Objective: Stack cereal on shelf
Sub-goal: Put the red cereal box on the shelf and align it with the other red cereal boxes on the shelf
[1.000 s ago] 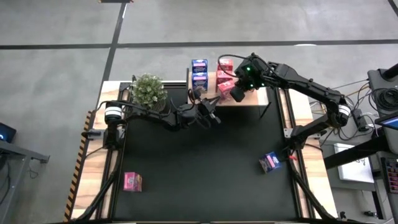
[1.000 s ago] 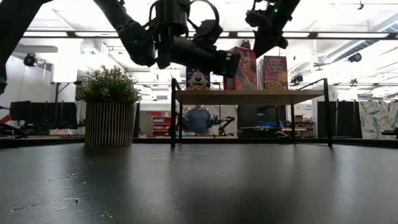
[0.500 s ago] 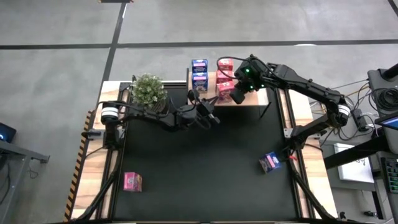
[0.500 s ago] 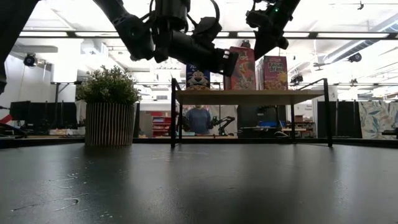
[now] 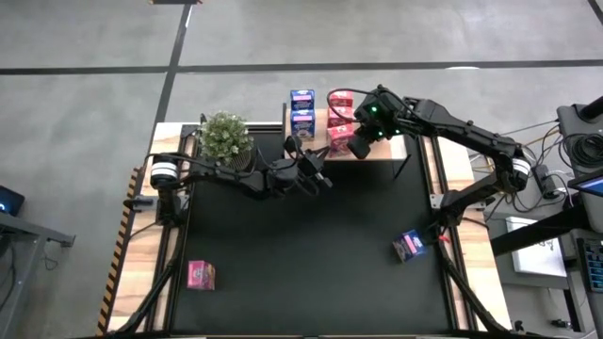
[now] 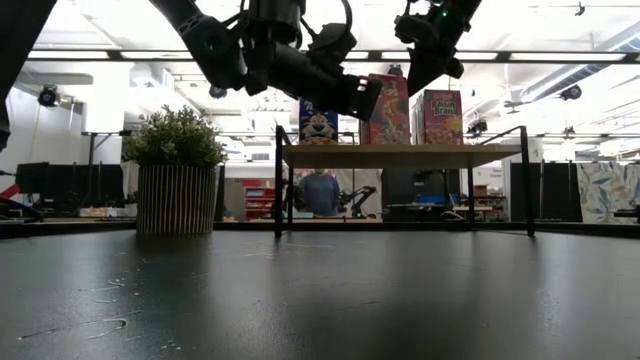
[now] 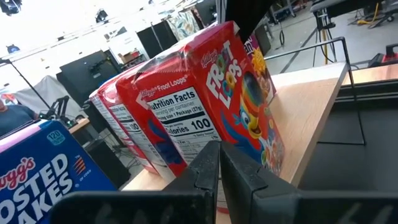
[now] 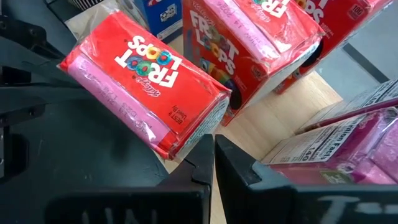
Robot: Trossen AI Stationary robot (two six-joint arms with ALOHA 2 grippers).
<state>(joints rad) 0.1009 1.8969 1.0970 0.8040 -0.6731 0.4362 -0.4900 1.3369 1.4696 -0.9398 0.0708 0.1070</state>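
The shelf [image 5: 388, 149] stands at the table's far edge, its pale board [image 6: 400, 155] on black posts. Two blue cereal boxes [image 5: 302, 111] stand on its left part and several pink and red ones [image 5: 341, 111] beside them. The nearest red Froot Loops box [image 8: 149, 87] stands upright at the shelf's near edge. My left gripper [image 7: 219, 163] is shut, its tips at that box [image 7: 205, 106]. My right gripper [image 8: 213, 155] is shut too and hovers above the same box's end, over the shelf [image 5: 358, 143]. My left gripper has its shut fingertips [image 7: 208, 155] at the lower part of the red box's narrow nutrition-facts side [image 7: 177, 134], coming slantwise from the table's left and near side. The box stands upright on the shelf board. My right gripper has its tips close to the box's end corner [image 8: 208, 121]; I cannot tell whether they touch.
A potted plant [image 5: 224, 137] stands at the far left beside the shelf. One pink box [image 5: 201, 275] lies near the table's near-left corner and one blue box [image 5: 408, 247] near its right edge. A person [image 6: 318, 190] shows in the room behind the shelf.
My left arm has risen a little, its fingertips staying at the red box. My right gripper has shifted slightly toward the table's left over the shelf.
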